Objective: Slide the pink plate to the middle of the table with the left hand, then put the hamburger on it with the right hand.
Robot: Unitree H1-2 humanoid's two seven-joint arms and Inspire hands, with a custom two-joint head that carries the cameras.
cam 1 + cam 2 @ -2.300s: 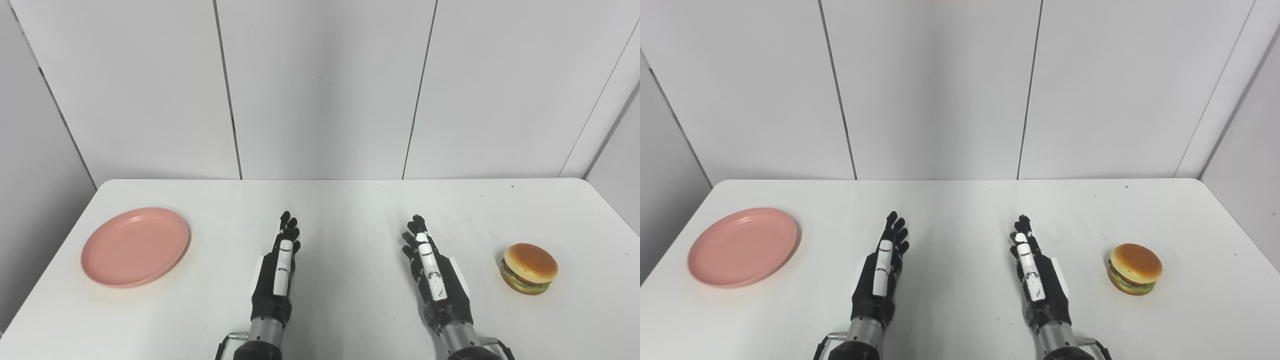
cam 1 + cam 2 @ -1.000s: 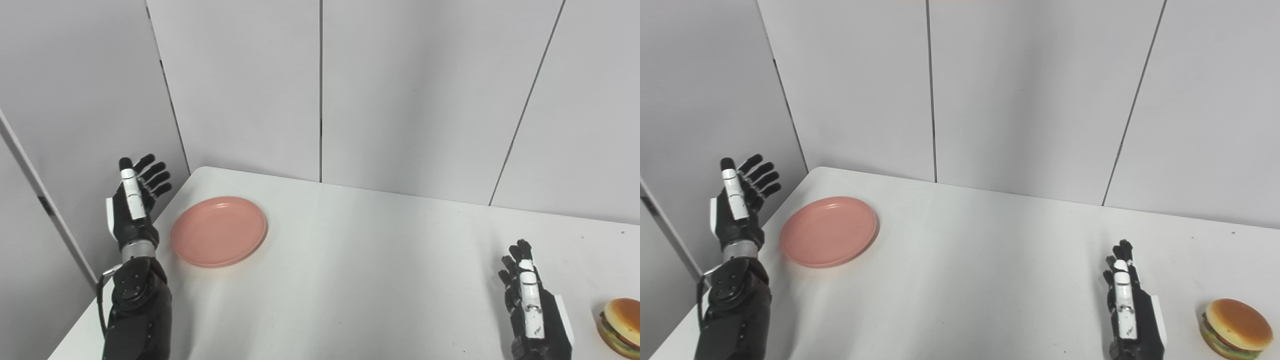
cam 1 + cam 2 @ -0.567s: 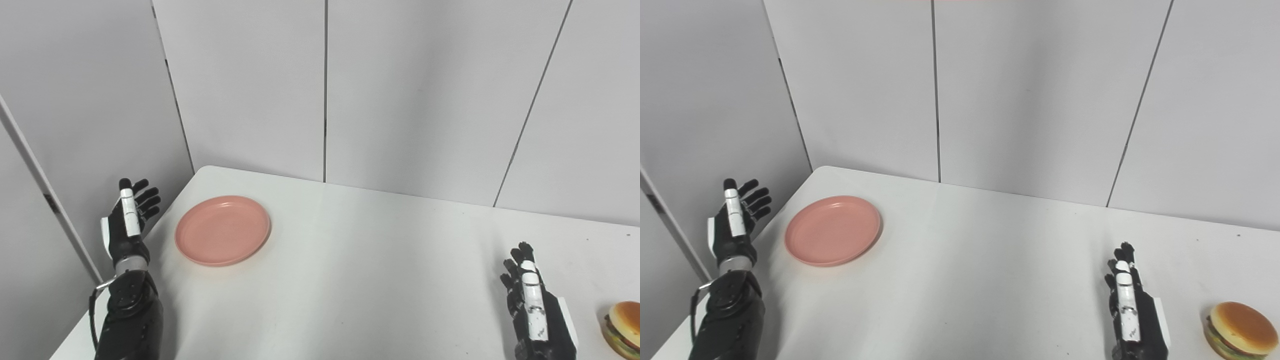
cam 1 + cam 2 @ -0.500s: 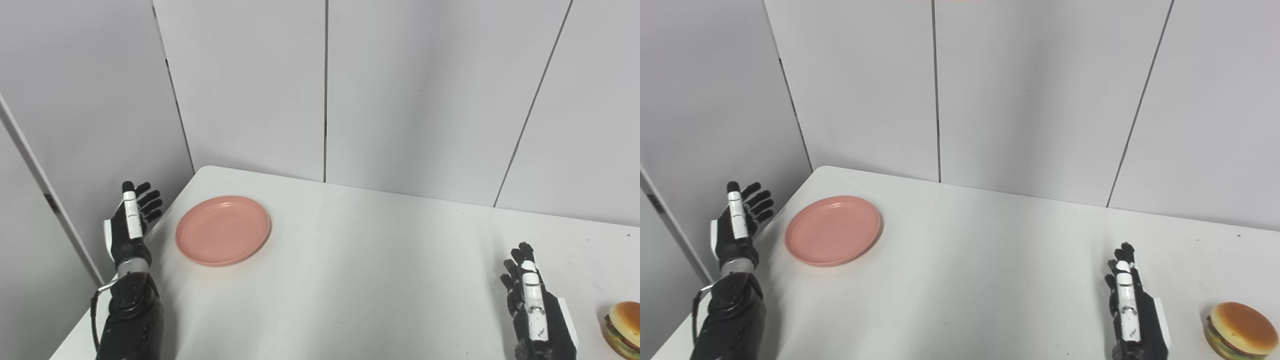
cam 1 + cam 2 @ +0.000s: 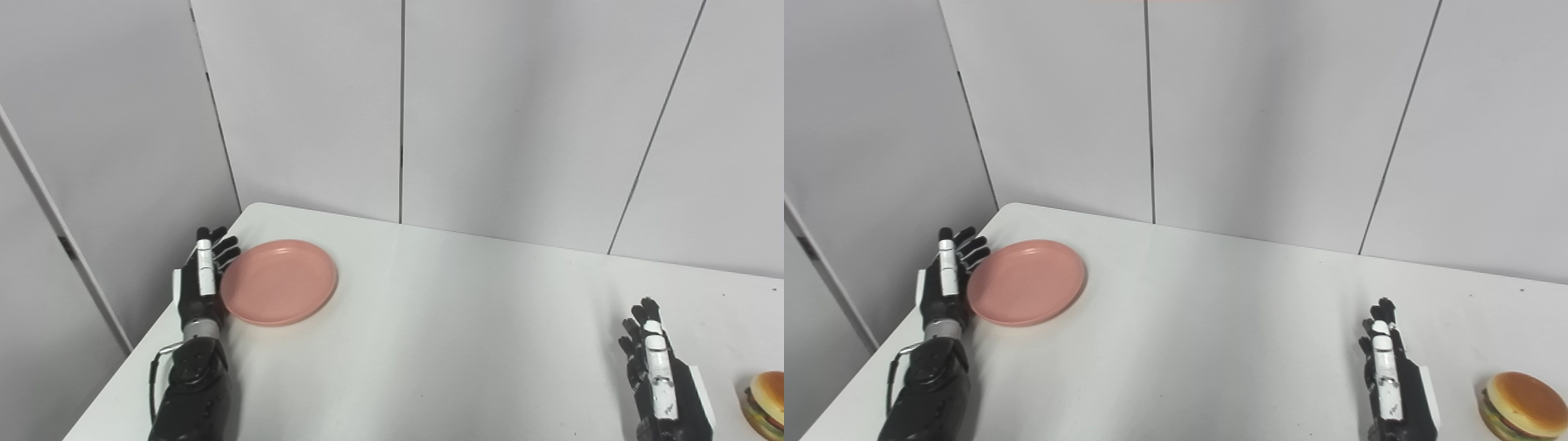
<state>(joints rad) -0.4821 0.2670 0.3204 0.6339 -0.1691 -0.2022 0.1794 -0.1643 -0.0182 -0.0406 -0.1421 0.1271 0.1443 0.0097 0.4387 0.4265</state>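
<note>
The pink plate (image 5: 278,282) lies flat near the table's far left corner. My left hand (image 5: 202,282) stands open on the table right beside the plate's left rim, fingers straight and pointing away; it looks to be touching the rim. It also shows in the right eye view (image 5: 944,278). My right hand (image 5: 1390,373) rests open and empty at the lower right of the table. The hamburger (image 5: 1522,401), with a tan bun, sits on the table to the right of that hand, apart from it, partly cut off by the picture's edge.
The white table (image 5: 441,343) runs from the left corner to the right edge of the picture. Grey wall panels (image 5: 398,110) stand close behind it and along its left side. The table's left edge is just beside my left hand.
The camera has turned left since the first frames. My left hand has moved right and down from beyond the table's left edge to the plate's left rim. The right hand has stayed put.
</note>
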